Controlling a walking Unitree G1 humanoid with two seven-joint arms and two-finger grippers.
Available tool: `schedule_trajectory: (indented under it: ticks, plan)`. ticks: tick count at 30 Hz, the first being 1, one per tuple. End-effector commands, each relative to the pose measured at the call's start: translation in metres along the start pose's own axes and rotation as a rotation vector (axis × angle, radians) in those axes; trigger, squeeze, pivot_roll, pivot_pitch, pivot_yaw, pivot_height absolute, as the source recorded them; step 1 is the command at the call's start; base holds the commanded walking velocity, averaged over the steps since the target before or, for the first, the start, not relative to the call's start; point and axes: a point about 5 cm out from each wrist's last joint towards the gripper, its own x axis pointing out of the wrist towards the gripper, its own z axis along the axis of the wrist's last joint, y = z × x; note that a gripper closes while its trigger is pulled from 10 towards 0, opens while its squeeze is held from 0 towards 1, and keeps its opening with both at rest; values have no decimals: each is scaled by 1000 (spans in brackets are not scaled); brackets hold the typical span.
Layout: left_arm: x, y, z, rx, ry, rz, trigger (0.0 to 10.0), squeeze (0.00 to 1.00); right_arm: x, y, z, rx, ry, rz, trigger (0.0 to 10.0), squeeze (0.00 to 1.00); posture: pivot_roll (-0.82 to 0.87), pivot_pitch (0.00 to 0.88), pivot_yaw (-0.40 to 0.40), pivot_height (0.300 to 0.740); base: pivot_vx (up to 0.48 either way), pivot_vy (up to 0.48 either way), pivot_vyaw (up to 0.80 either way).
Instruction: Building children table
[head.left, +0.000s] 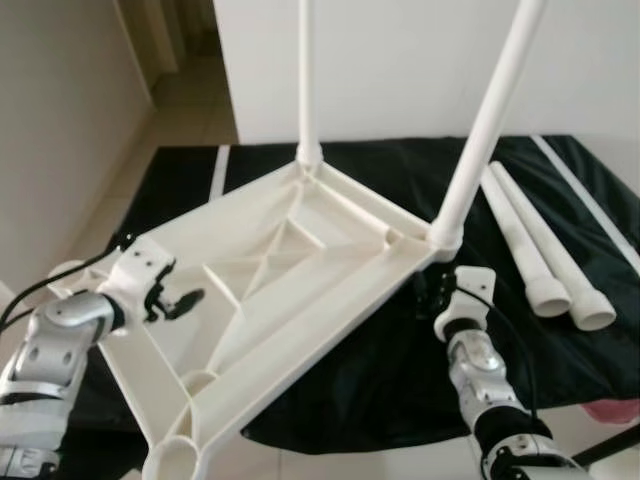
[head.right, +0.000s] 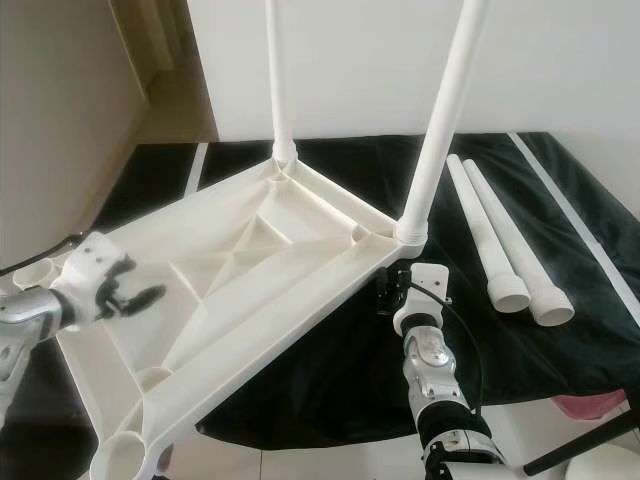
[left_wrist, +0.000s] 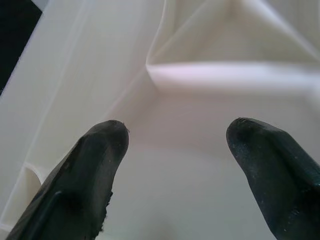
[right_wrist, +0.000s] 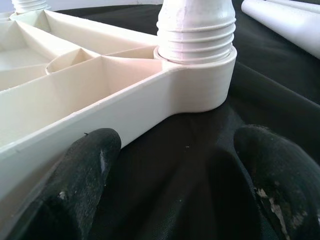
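I am looking down at the white plastic tabletop (head.left: 290, 290), which is lying upside down on a black cloth (head.left: 400, 370) with its ribbed underside facing up. Two white legs are standing in its far corner sockets: the far leg (head.left: 308, 80) is rising straight ahead of me, and the near leg (head.left: 490, 120) is standing just above and beyond my right gripper (head.left: 432, 290). That gripper is sitting low beside the corner socket, its fingers (right_wrist: 90, 165) spread wide over the cloth, with the tabletop's outer edge just beside one finger (touching it or not, I cannot quite tell). My left gripper (head.left: 178, 300) is reaching over the tabletop's opposite edge, its fingers (left_wrist: 95, 165) parted wide and hanging above a ribbed panel, holding nothing. Two spare legs (head.left: 540, 250) are lying side by side on the cloth, well beyond my right gripper and out to its right. An empty corner socket (head.left: 178, 462) is sitting nearer to me than my left gripper.
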Motion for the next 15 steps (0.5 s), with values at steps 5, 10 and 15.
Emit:
schedule_trajectory:
  ticks: [5, 10, 15]
  plan:
    - [-6, -20, -18, 77, 96, -167, 10000, 0, 6, 1, 0, 7, 37, -1, 10000, 0, 17, 0, 7, 740, 0, 0, 0]
    - [-5, -33, -23, 94, 100, -224, 10000, 0, 12, 5, 1, -7, 79, 20, 10000, 0, 25, 0, 2, 740, 0, 0, 0]
    - [4, -55, -15, 83, 58, -295, 10000, 0, 22, 19, 7, 3, 104, 78, 10000, 0, 29, 0, -5, 740, 0, 0, 0]
